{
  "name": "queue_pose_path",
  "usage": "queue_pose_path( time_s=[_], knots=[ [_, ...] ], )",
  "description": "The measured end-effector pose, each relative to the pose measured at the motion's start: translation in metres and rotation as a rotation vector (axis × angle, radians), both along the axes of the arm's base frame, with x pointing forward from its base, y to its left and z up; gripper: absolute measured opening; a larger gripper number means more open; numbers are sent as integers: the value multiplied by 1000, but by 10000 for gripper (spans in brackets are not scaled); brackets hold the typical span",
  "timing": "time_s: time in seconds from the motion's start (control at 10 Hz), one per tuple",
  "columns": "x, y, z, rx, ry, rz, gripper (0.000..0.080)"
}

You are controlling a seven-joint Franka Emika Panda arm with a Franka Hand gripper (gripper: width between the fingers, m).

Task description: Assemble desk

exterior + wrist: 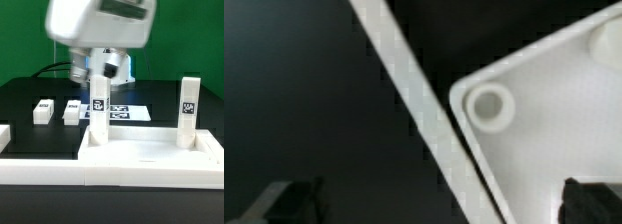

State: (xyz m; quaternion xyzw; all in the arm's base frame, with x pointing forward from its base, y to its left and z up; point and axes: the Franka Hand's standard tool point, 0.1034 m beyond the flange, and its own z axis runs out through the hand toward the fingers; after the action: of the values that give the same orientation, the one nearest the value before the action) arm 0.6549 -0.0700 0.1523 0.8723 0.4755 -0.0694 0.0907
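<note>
the white desk top (150, 160) lies in front, with two legs (188, 112) standing up on it. the hand (441, 200) hangs over one corner, wide open, holding nothing.

table (20, 100): black | marker board (130, 112): lying flat (tags up) | border bar (40, 168): white, low, front edge

Exterior view looks low across the black surface (20, 100) toward the arm (100, 28); wrist view faces down, close on the shared white plastic desk top (562, 110).
</note>
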Motion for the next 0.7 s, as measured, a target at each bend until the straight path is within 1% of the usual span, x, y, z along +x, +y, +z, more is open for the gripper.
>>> queue_pose_path(
  time_s=[0.1,0.2,0.3,0.4,0.5,0.7],
  knots=[
    [-15,-32,2,2,-5,-108,649],
    [-31,-58,-1,6,4,-169,649],
    [-42,-85,-1,5,-1,-259,649],
    [-47,-94,-3,1,-10,-358,649],
    [-46,-89,-3,0,-24,-415,649],
    [-46,-89,-3,-7,-50,-535,649]
  ],
)
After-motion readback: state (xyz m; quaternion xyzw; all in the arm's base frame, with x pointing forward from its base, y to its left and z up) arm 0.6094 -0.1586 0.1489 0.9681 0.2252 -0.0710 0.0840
